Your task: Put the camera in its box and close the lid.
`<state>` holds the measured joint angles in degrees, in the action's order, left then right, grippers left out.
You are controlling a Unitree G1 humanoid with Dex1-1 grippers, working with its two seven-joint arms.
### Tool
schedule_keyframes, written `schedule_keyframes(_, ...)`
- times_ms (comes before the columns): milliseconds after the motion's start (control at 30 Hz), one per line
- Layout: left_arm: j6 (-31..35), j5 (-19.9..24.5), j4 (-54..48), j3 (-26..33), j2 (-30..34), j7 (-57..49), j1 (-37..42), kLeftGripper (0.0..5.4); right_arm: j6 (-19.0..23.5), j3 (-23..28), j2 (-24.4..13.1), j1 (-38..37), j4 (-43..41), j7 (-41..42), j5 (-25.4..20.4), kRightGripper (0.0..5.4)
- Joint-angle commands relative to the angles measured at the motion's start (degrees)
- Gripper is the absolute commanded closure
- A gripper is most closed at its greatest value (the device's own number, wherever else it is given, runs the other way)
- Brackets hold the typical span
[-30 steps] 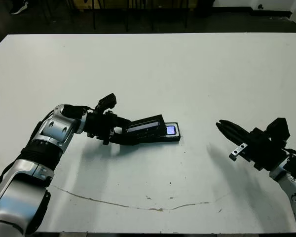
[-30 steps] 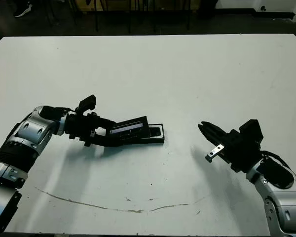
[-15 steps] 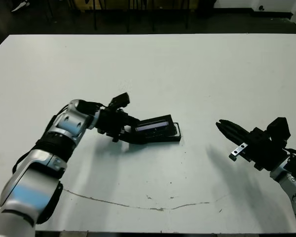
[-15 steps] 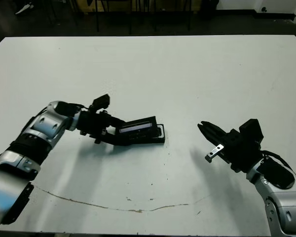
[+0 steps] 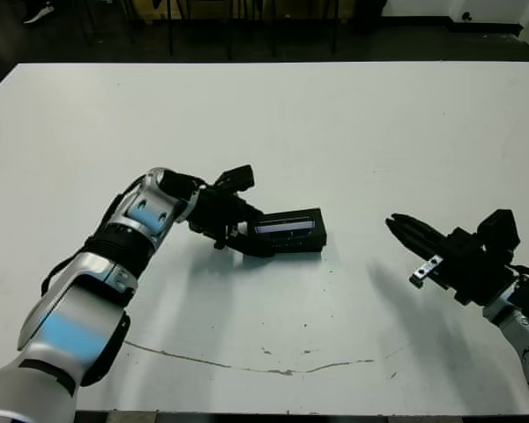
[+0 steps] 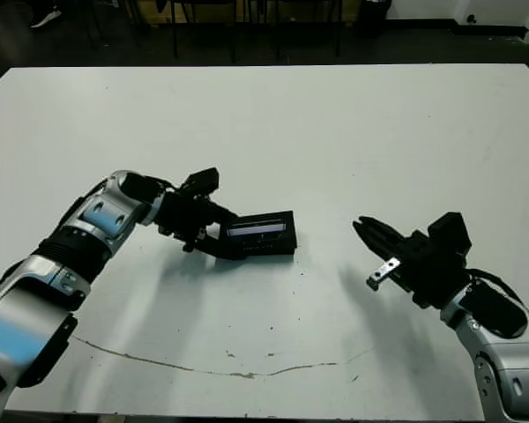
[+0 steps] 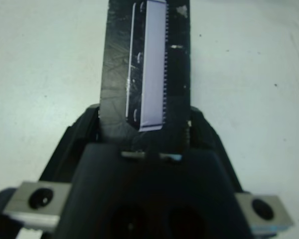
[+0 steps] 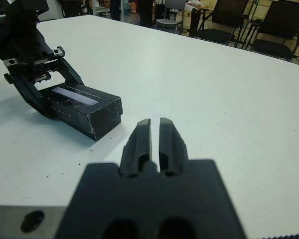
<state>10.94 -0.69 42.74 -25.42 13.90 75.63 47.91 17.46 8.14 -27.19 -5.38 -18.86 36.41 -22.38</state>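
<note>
Your left gripper (image 5: 251, 240) pinches the flat black lid with its silvery strip (image 5: 288, 227), seated on the black box mid-frame on the white worktop (image 5: 335, 132). Right gripper (image 5: 404, 229), lower right, fingers pressed together.

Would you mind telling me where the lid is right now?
In the head views, the lid sits on the box near the table's centre, left of the middle, gripped at its near end by the left gripper.

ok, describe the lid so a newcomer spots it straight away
Start at the white table and follow the left arm to its hand. The lid is the flat black cover gripped there, near the table's middle; its glossy silvery strip marks it out.
</note>
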Motion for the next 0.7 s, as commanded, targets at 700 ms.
schedule_keyframes(700,1.33,-6.98,0.68,-6.94,0.26,2.17,0.60,2.64,1.51,0.11,-1.32,-0.44,1.28,0.24,-0.29,5.40)
